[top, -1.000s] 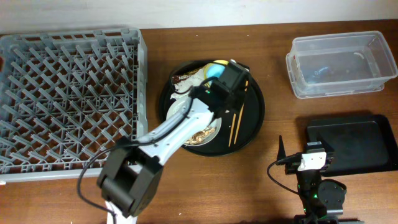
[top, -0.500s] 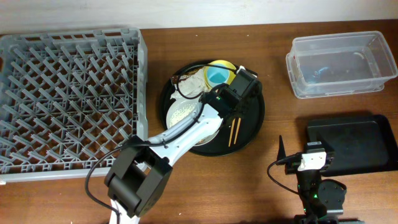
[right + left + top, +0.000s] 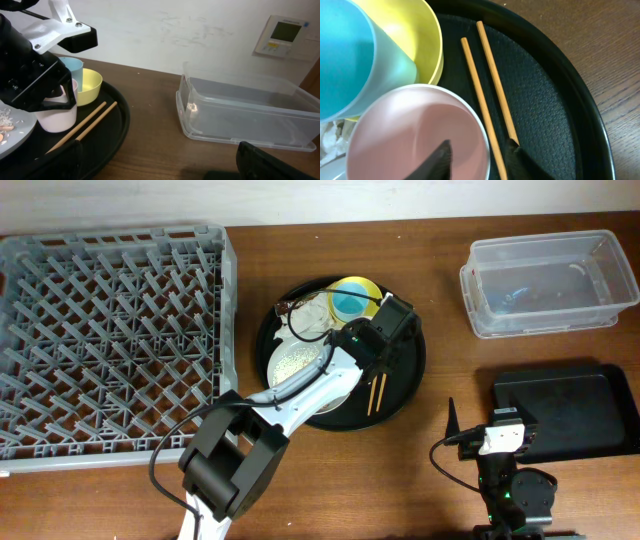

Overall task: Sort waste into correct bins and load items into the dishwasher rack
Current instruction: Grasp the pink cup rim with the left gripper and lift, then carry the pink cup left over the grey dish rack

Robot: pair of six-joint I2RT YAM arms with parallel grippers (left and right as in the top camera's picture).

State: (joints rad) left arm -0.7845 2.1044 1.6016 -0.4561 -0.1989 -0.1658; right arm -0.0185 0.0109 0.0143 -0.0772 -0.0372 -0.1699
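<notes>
left claw point(image 3: 479, 148) is down over the pink cup point(image 3: 415, 135) on the round black tray point(image 3: 545, 100). one finger is inside the cup and the other outside its rim, so the cup wall sits between them. the fingers are partly closed with small gaps showing, so can't tell if it is pinching the wall. the pink cup stands upright, right against the yellow bowl point(image 3: 422, 35). the blue cup point(image 3: 350, 55) looks to sit in that bowl. the chopsticks point(image 3: 490, 95) lie side by side on the tray just beside the pink cup, one running up to the outer finger. the dish point(image 3: 283, 365) with rice point(image 3: 293, 357) is on the tray's left part, with the white napkin point(image 3: 308, 320) and brown wrapper point(image 3: 285, 307) behind it. the rack point(image 3: 110, 330) is at the left of the table point(image 3: 440, 240). the clear tub point(image 3: 475, 315) is at far right, with the black flat tray point(image 3: 565, 410) in front of it. right claw point(image 3: 159, 150) is spread wide, grasping nothing, parked near the flat tray.
</notes>
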